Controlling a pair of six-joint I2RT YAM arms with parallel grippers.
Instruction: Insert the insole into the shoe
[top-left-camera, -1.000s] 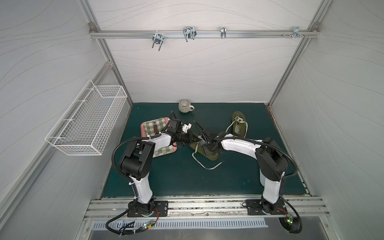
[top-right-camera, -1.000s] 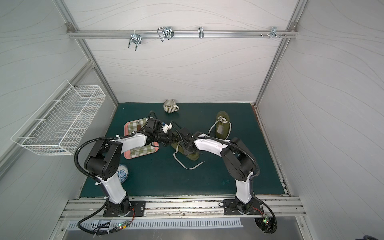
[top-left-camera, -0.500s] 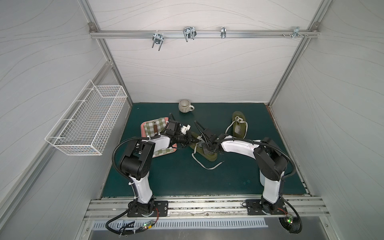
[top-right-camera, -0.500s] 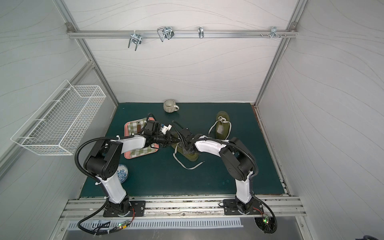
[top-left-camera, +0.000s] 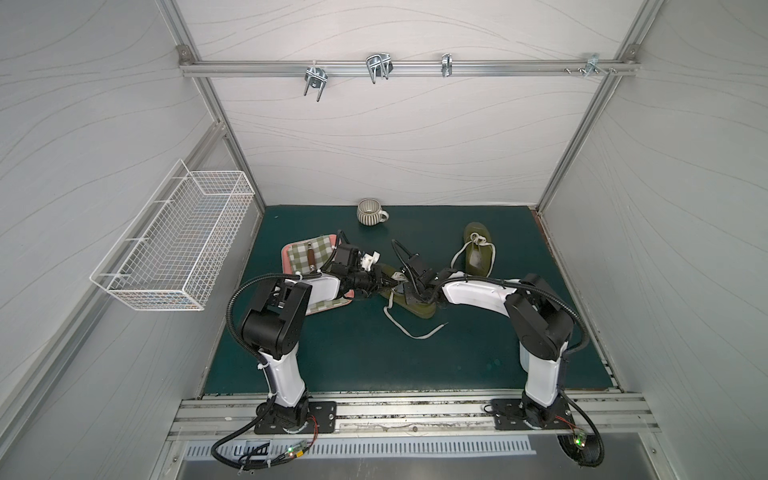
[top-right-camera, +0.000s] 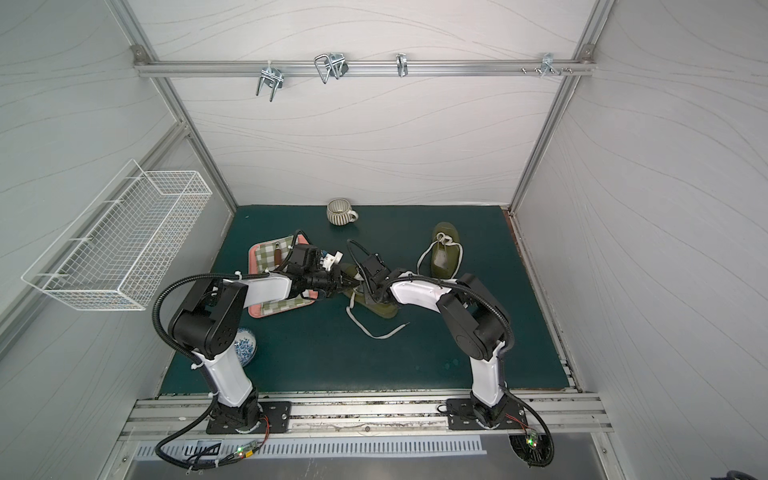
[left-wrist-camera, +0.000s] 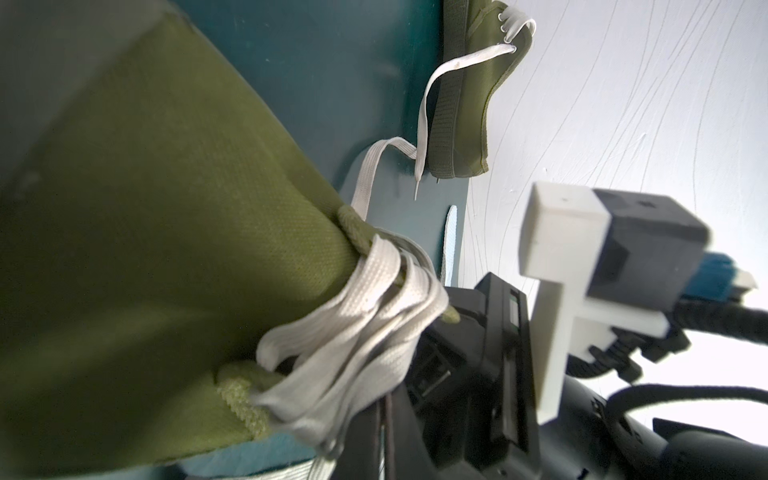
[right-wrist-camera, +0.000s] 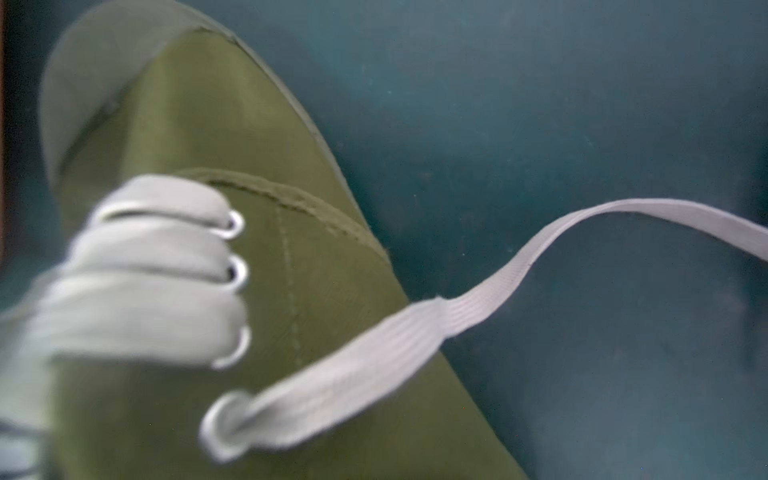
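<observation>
Both arms met over the shoe (top-left-camera: 417, 308) at mid-mat (top-left-camera: 353, 357).
- Shoe: olive and low, sole down, toe angled toward the robot's right and front. In the right wrist view its loose lace (right-wrist-camera: 415, 332) trailed off onto the mat.
- Left gripper (top-left-camera: 376, 282): at the shoe's heel end, jaws pressed together. Could not tell what they pinched, if anything.
- Right gripper (top-left-camera: 405, 291): over the lacing, jaws also close together, grip hidden.
- Insole: could not make it out; the shoe's opening was covered by both grippers.
- Second shoe (top-left-camera: 478, 253): well apart toward the back right, laces loose.
- Mug (top-left-camera: 370, 212) by the back wall.
- Tray (top-left-camera: 286, 251) under the left arm.
</observation>
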